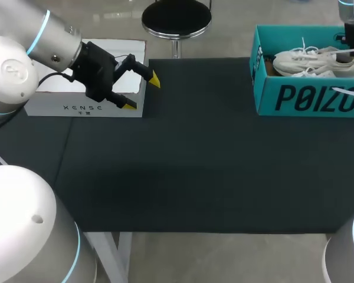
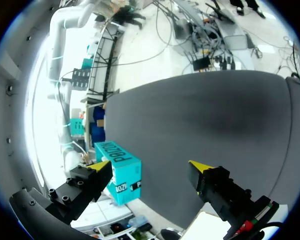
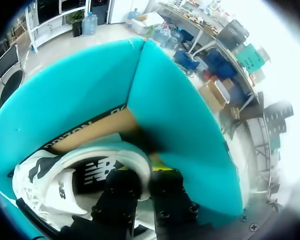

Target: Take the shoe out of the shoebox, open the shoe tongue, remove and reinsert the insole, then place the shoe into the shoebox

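1 pale shoe [image 1: 315,62] lies inside the teal shoebox [image 1: 295,97] at the tabletop's [image 1: 194,171] far right, fitting either a start or a finish, with the right gripper [image 3: 152,167] down at its heel, its fingers nearly closed, and the left gripper [image 1: 143,92] wide and empty.

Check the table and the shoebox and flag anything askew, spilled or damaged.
Nothing stands out. The shoe lies inside the teal shoebox, which stands upright at the table's far right corner. The right gripper is down at the shoe's heel; the left gripper hangs open beside a white box.
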You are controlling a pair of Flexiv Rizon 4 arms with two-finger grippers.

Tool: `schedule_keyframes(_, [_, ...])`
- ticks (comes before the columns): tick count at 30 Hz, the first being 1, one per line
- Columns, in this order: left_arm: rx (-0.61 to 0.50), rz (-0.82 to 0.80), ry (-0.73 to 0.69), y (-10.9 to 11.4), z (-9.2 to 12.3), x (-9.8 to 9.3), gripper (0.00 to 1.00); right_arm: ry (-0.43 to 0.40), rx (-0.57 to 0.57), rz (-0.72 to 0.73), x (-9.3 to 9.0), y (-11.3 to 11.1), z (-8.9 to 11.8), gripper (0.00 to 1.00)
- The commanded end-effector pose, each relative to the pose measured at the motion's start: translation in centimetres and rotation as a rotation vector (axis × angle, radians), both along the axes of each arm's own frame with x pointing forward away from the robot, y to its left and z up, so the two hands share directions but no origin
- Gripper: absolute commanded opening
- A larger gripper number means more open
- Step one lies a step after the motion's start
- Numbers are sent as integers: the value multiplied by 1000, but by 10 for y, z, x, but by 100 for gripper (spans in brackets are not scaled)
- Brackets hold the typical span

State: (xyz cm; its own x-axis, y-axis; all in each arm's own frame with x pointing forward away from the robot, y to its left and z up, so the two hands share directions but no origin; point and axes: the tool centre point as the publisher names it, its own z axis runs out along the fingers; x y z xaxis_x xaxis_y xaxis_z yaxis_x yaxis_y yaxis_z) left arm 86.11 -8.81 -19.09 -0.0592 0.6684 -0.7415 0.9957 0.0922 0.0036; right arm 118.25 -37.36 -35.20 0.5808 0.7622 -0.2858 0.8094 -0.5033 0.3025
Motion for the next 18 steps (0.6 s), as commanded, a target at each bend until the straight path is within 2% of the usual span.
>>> schedule_keyframes(1, [2,0,-1,0,0,0,100,0,-9,13,2,5,-13,0])
schedule_keyframes(9, [2,0,-1,0,0,0,100,7,-22,9,1,6,-11,0])
schedule_keyframes(11, [2,0,-1,0,0,0,100,9,-17,2,-1,6,-8,47])
schedule_keyframes(12, [2,0,-1,0,0,0,100,8,-13,-2,-2,6,-6,100])
schedule_keyframes(18, [2,0,-1,0,0,0,100,-15,-11,-10,-3,5,16,100])
